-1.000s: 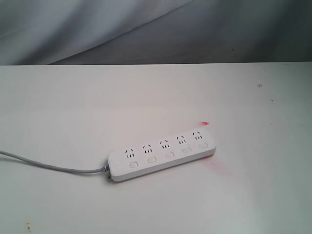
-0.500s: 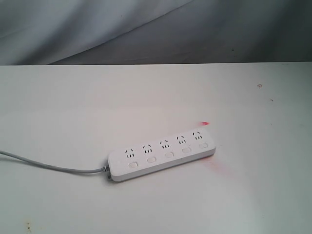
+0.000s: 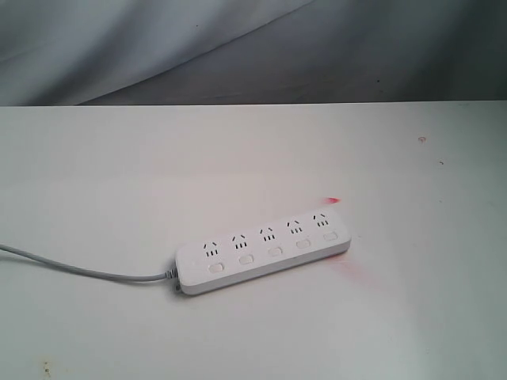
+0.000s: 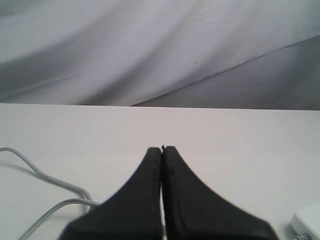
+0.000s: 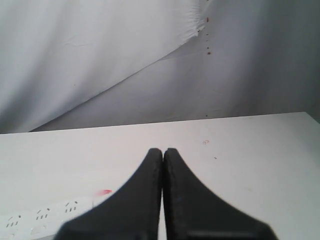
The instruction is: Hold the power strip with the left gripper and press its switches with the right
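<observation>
Wrist views show left gripper (image 4: 162,149), right gripper (image 5: 163,150) closed, empty; exterior shows power strip (image 3: 263,247), 5 switches (image 3: 274,252).

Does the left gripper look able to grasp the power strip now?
Probably yes: the power strip lies uncovered on the table, nothing standing around it. The left gripper is shut, so it must open first.

- The exterior view is looking obliquely down across the table (image 3: 119,158) toward the backdrop (image 3: 238,47), framing the whole power strip (image 3: 261,247).
- The left wrist view is skimming low past the left fingers (image 4: 145,200), catching the strip's corner.
- The right wrist view is doing likewise past the right fingers (image 5: 145,200), catching its sockets (image 5: 42,214).
</observation>
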Action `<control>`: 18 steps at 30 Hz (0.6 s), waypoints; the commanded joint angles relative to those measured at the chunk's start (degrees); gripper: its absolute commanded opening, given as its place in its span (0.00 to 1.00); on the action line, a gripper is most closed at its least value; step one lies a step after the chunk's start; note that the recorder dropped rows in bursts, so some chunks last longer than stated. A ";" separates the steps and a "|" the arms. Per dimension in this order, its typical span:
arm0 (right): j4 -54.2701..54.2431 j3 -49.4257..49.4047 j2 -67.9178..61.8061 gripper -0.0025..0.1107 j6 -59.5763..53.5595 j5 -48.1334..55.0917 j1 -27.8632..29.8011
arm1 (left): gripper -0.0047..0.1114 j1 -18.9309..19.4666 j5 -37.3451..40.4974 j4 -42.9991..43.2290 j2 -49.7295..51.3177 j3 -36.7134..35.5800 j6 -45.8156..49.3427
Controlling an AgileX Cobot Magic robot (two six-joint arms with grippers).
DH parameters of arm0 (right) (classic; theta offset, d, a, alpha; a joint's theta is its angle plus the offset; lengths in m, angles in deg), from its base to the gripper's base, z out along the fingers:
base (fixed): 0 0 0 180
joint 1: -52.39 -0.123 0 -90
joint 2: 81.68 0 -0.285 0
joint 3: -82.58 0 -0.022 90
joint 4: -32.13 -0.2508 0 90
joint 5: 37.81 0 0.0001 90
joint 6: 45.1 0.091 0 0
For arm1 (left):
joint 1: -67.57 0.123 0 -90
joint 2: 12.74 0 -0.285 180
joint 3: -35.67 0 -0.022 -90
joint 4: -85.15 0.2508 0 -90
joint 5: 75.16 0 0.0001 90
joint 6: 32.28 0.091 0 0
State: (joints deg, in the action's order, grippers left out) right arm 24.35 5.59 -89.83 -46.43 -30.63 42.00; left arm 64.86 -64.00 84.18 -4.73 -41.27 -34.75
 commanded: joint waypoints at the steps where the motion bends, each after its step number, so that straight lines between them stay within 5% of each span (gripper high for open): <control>1: -0.43 -0.22 0.36 0.02 0.04 -0.53 2.96 | 0.04 0.06 -0.67 -0.26 -0.22 -0.28 -0.06; 18: -0.43 -0.22 0.36 0.02 0.04 -0.80 3.06 | 0.04 0.06 -0.67 -0.26 -0.22 -0.28 -0.06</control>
State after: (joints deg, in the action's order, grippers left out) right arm 24.35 5.59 -89.83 -46.43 -30.63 44.69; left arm 64.86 -64.00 84.18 -4.73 -41.27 -34.75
